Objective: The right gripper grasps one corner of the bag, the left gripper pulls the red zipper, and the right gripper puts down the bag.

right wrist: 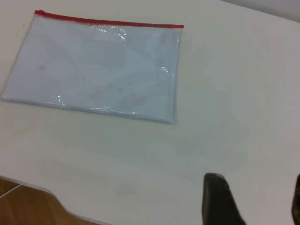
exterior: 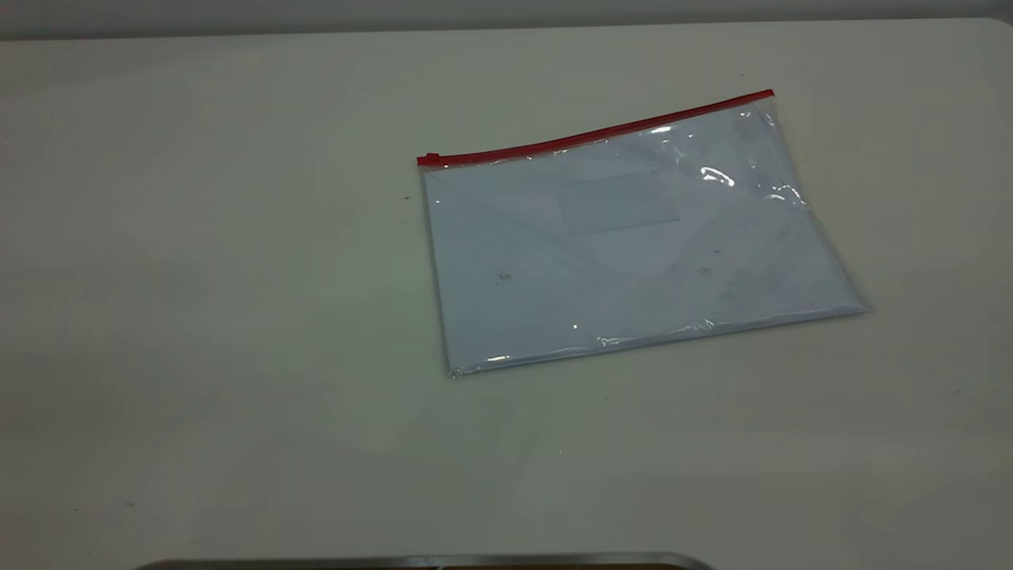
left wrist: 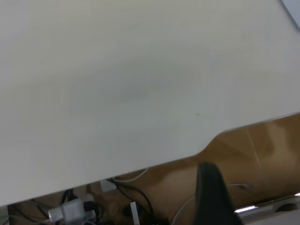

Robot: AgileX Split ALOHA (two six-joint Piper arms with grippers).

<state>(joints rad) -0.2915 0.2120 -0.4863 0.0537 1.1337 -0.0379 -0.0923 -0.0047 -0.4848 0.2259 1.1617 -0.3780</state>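
The bag [exterior: 633, 237] lies flat on the white table, right of the middle, with white-bluish paper inside and a small clear pocket [exterior: 619, 203]. The red zipper [exterior: 593, 136] runs along its far long edge, and the slider tab [exterior: 430, 158] sits at the left end. The crinkled corner of the bag [exterior: 766, 101] is at the strip's right end. Neither gripper shows in the exterior view. In the right wrist view the bag [right wrist: 93, 70] lies well away from my right gripper [right wrist: 256, 180], which is open and empty above bare table. My left gripper [left wrist: 213, 192] hangs past the table edge.
The table's near edge with a curved notch [left wrist: 206, 147] shows in the left wrist view, with brown floor and cables [left wrist: 117, 187] below. A metal rim [exterior: 427, 560] runs along the bottom of the exterior view. The table edge also shows in the right wrist view [right wrist: 47, 192].
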